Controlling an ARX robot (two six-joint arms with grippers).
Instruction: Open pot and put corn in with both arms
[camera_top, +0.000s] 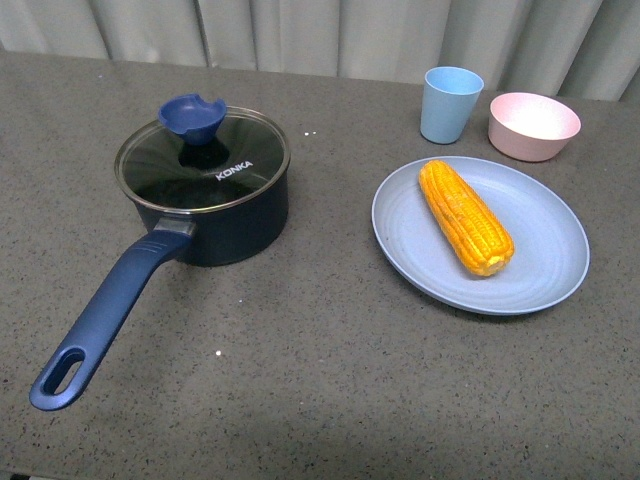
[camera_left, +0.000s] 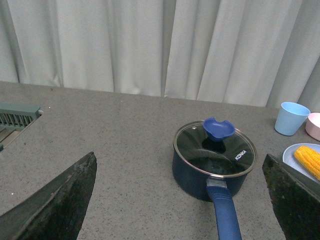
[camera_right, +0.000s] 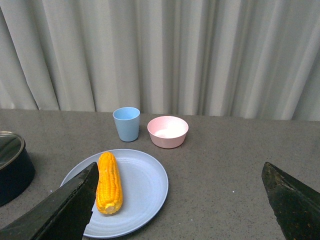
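The dark navy pot (camera_top: 215, 215) stands at the table's left, closed by a glass lid (camera_top: 203, 162) with a blue knob (camera_top: 192, 115); its long blue handle (camera_top: 105, 310) points toward me. The orange-yellow corn (camera_top: 465, 216) lies on a light blue plate (camera_top: 545, 265) at the right. Neither arm shows in the front view. In the left wrist view my left gripper (camera_left: 180, 200) is open, well back from the pot (camera_left: 212, 167). My right gripper (camera_right: 180, 200) is open too, its wide gap over bare table beside the corn (camera_right: 109, 182).
A light blue cup (camera_top: 450, 103) and a pink bowl (camera_top: 534, 125) stand behind the plate near the grey curtain. In the left wrist view a green slotted rack (camera_left: 17, 116) sits at the table's far left edge.
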